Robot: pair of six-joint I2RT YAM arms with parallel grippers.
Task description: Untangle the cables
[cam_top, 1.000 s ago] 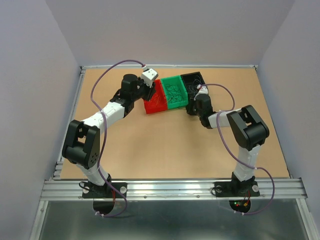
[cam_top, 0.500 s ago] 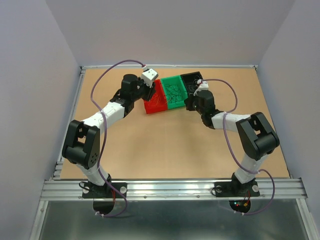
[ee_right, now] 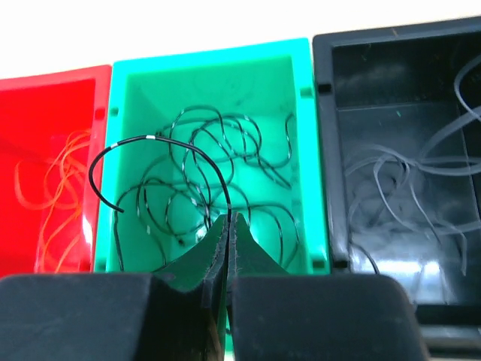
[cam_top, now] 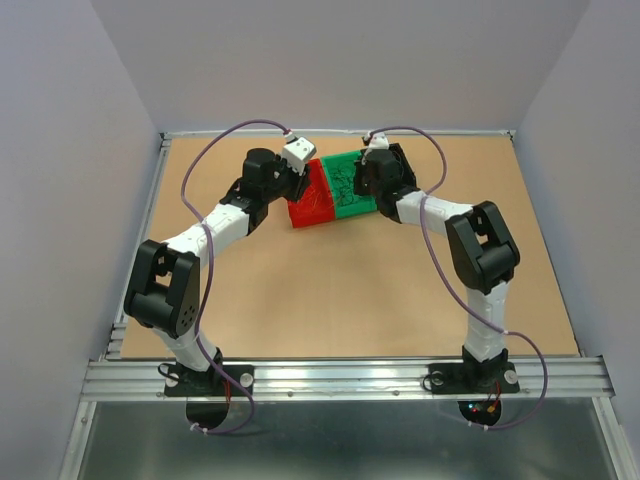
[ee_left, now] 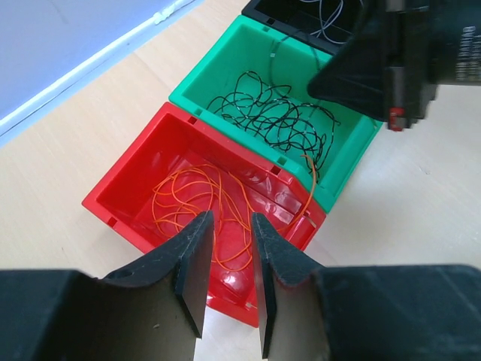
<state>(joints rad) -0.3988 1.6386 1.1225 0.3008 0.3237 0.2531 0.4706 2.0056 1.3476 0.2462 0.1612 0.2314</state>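
The cables lie sorted in three bins set side by side. Orange wires [ee_left: 201, 197] coil in the red bin [ee_left: 113, 203], and dark wires [ee_left: 278, 120] tangle in the green bin [ee_right: 207, 56]. Thin grey wires [ee_right: 391, 180] sit in the black bin [ee_right: 391, 37]. My right gripper [ee_right: 229, 218] hangs over the green bin, shut on one dark wire [ee_right: 165, 141] that arcs up and left. My left gripper [ee_left: 231, 219] hovers open above the red bin's near edge, holding nothing. One orange strand [ee_left: 310, 188] drapes over the wall between the red and green bins.
The bins stand at the back middle of the brown table [cam_top: 330, 290]. Both forearms converge on them, the left gripper [cam_top: 300, 180] and right gripper [cam_top: 365, 178] only a bin's width apart. A raised rim [cam_top: 160, 200] bounds the table's left side.
My right arm swung left from beside the black bin to over the green bin, and its jaws closed on a dark wire. The left arm has not moved.
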